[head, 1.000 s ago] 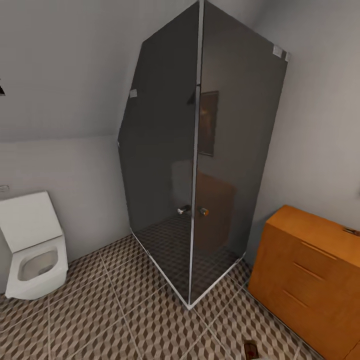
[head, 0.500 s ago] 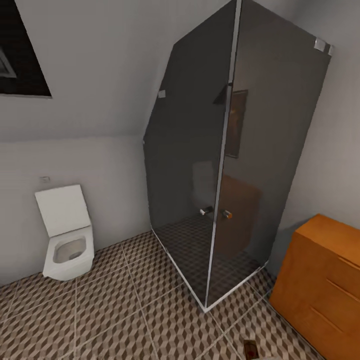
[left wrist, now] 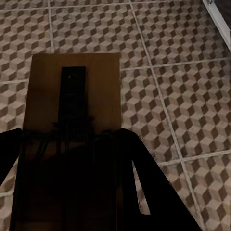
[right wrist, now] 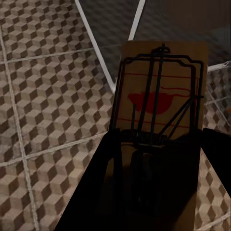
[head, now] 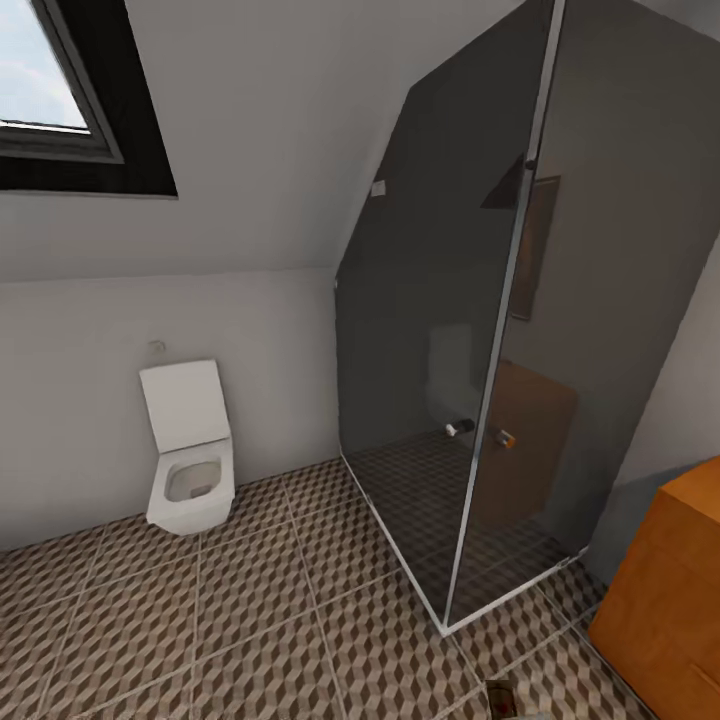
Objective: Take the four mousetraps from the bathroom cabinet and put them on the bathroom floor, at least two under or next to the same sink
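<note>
mousetrap (right wrist: 161,120) red spot up, clamped in right gripper (right wrist: 154,192) | second mousetrap (left wrist: 72,96) spring side up, clamped in left gripper (left wrist: 72,183) | head view: cabinet (head: 670,590), toilet (head: 190,455)

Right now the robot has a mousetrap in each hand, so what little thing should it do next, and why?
Probably keep turning to look for the sink. Each gripper is shut on a mousetrap, the left and the right, held above the bathroom floor. The head view has a toilet, a glass shower and the cabinet, and two traps must end up by a sink.

2 mousetraps (left wrist: 72,110) (right wrist: 163,106), 1 toilet (head: 190,460), 1 cabinet (head: 670,590)
</note>
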Tool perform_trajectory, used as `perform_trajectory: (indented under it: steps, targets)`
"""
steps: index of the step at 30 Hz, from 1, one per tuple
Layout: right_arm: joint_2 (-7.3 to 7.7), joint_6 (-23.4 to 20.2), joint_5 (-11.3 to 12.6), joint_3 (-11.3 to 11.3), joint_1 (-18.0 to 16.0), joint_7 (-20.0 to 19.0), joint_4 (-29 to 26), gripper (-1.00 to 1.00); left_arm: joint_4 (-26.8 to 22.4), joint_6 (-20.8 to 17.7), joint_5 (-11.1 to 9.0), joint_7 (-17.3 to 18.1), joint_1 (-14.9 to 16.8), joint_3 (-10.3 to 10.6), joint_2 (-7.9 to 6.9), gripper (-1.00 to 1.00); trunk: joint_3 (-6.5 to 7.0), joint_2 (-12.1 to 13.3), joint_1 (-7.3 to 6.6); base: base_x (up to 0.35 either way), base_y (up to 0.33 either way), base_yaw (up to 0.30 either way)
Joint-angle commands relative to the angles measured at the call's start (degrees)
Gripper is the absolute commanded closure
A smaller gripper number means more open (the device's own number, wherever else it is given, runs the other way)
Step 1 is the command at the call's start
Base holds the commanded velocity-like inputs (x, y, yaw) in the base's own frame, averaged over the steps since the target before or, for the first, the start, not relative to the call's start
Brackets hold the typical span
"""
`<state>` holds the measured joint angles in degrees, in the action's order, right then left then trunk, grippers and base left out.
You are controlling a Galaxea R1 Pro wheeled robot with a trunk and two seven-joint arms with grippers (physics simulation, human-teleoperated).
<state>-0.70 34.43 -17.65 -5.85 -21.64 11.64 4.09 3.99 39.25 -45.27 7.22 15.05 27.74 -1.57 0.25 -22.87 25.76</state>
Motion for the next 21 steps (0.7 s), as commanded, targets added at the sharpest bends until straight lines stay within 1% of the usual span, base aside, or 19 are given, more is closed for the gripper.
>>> perform_trajectory:
  steps: [1, 21]
  targets:
    - [0.03, 0.3, -0.6, -0.5, -0.1, 0.3, 0.2, 1.0, 0.2, 0.2, -0.4, 0.3, 0.1, 0.3, 0.04, 1.0, -0.02, 0.0, 0.02, 0.0, 0.0, 0.3]
    - [0.0, 0.3, -0.6, -0.4, -0.1, 0.3, 0.2, 1.0, 0.2, 0.2, -0.3, 0.3, 0.1, 0.3, 0.08, 1.0, -0.02, 0.0, 0.02, 0.0, 0.0, 0.3]
